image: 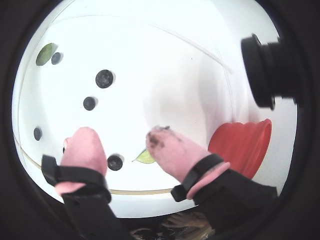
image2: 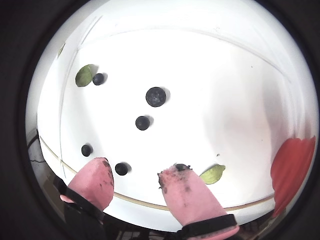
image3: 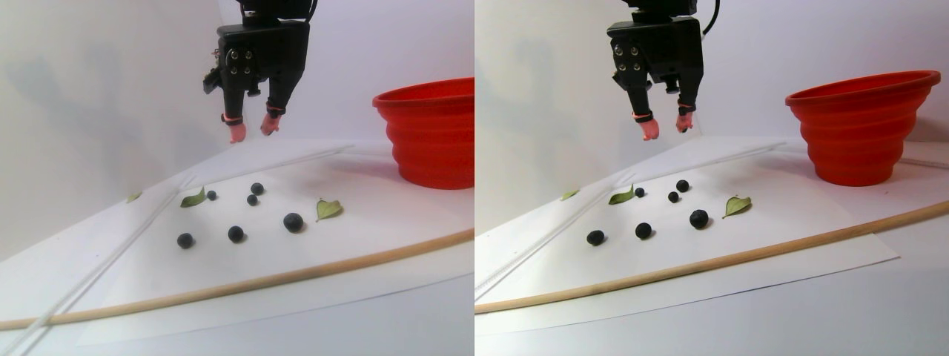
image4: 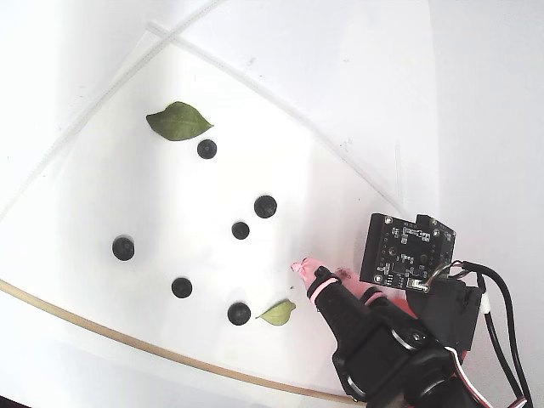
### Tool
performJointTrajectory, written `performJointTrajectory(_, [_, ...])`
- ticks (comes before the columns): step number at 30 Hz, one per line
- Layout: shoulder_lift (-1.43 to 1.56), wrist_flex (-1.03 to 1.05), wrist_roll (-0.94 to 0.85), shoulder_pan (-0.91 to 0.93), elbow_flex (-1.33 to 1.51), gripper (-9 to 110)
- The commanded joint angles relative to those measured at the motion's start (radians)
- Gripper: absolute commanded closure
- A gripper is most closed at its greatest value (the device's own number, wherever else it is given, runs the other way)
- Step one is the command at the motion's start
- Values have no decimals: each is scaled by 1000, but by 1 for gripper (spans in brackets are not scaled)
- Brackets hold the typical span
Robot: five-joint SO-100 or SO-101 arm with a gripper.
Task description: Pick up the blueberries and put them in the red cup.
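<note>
Several blueberries (image4: 265, 206) lie loose on a white paper sheet (image4: 170, 195); the biggest (image3: 293, 222) sits beside a green leaf. In both wrist views one berry (image: 115, 162) (image2: 121, 168) shows far below, between the fingers and close to the left one. My gripper (image3: 252, 131) hangs high above the sheet, open, its pink stained fingertips (image: 159, 137) holding nothing. It also shows open in the wrist views (image: 120, 136) (image2: 136, 169) and from above (image4: 327, 274). The red cup (image3: 430, 133) stands at the right (image: 240, 145) (image2: 292, 167), apart from the gripper.
Two green leaves (image4: 178, 121) (image4: 278, 313) lie among the berries. A thin wooden rod (image3: 259, 282) runs along the sheet's front edge. A second camera housing (image: 270, 70) juts into one wrist view at the upper right.
</note>
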Motion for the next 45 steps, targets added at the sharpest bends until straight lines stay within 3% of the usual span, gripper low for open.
performJointTrajectory(1, [-18, -52, -8, -29, -14, 83])
performJointTrajectory(45, [-466, -423, -133, 3, -187, 83])
